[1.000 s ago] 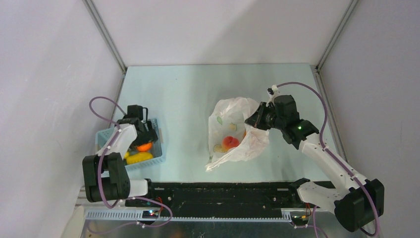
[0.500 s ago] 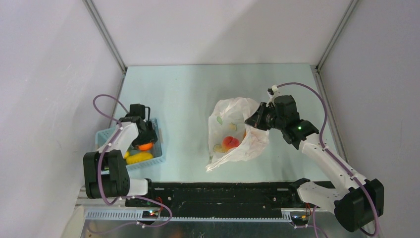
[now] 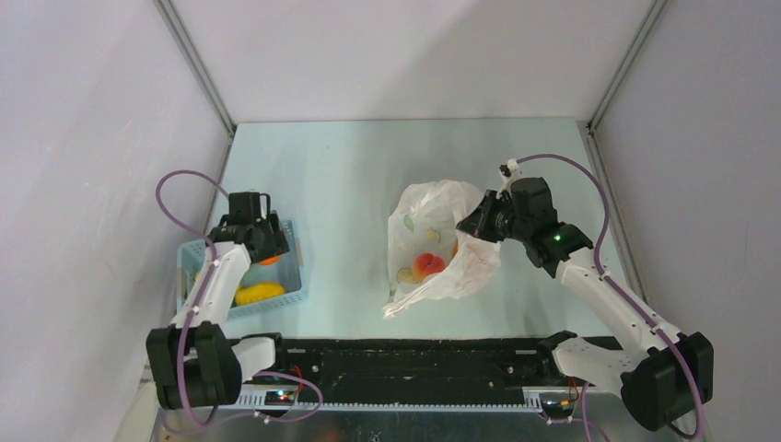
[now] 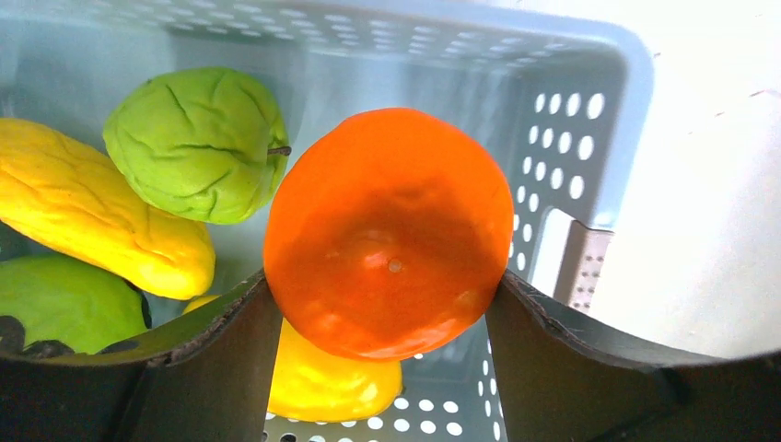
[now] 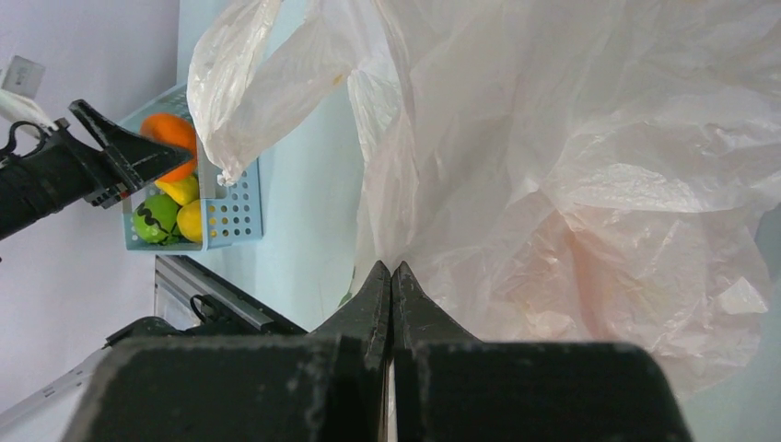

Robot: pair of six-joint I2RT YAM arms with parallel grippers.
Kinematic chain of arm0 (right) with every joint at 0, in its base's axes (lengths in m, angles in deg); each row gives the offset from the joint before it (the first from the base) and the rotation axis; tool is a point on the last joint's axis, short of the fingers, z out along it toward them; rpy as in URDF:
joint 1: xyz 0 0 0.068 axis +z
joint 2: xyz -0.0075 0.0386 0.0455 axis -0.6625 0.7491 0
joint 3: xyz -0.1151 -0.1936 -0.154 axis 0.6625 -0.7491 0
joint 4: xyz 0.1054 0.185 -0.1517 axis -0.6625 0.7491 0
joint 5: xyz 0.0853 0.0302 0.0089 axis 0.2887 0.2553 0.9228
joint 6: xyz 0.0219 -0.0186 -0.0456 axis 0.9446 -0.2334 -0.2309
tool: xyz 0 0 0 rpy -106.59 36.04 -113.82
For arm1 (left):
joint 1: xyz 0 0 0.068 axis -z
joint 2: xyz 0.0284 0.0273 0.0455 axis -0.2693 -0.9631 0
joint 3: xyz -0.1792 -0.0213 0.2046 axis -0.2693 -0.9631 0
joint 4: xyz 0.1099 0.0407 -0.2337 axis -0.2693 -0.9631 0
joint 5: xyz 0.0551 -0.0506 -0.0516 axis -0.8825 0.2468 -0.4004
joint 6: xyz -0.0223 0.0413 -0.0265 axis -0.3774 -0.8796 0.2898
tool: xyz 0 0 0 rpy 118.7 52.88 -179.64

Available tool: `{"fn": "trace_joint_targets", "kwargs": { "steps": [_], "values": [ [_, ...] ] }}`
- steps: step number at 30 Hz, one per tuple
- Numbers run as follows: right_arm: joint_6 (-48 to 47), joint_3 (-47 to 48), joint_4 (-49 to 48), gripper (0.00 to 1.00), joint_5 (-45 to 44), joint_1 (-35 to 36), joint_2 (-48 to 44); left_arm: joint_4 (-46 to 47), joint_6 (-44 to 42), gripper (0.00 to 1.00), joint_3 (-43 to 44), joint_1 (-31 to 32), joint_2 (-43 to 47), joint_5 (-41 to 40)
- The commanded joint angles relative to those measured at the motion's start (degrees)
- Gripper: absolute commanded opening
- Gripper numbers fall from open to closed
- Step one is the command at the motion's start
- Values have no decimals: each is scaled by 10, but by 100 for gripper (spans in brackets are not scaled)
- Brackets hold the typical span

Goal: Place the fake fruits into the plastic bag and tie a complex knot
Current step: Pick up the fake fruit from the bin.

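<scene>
My left gripper (image 3: 265, 250) (image 4: 387, 304) is shut on a round orange fruit (image 4: 387, 230) and holds it above the light blue basket (image 3: 293, 247). Yellow fruits (image 4: 83, 207) and green ones (image 4: 198, 138) lie in the basket below it. The translucent white plastic bag (image 3: 437, 244) lies open at mid-table with a red fruit (image 3: 426, 265) inside. My right gripper (image 3: 468, 224) (image 5: 391, 269) is shut on the bag's edge (image 5: 516, 184) and holds it up. I see no knot.
The basket (image 4: 608, 83) stands at the left near edge of the pale green table. Grey walls close in the left, right and back. The black rail (image 3: 405, 354) runs along the near edge.
My left gripper has risen out of the basket with the orange fruit in it and moved slightly away from the arm bases. The right arm and bag have not moved.
</scene>
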State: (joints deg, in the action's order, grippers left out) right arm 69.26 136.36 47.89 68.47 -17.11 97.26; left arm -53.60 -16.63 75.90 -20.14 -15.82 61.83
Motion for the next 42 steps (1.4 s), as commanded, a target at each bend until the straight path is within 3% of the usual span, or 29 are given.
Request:
{"fn": "trace_joint_targets", "kwargs": {
  "steps": [1,15,22,28,35,42],
  "values": [
    [7,0,-13,0,-10,-2,-16,31,-21,61,0,2,51,20],
    [4,1,-17,0,-11,-3,-33,78,-54,60,-28,37,164,88],
    [-9,1,-24,0,-11,-3,-49,101,-63,60,-14,164,203,141],
    [-14,1,-24,0,-11,-2,-59,184,-2,61,-14,288,212,177],
    [-13,1,-40,0,2,-2,-64,269,46,61,-35,414,130,173],
    [-16,1,-34,0,3,0,-68,356,77,61,-55,464,51,194]
  ]
}}
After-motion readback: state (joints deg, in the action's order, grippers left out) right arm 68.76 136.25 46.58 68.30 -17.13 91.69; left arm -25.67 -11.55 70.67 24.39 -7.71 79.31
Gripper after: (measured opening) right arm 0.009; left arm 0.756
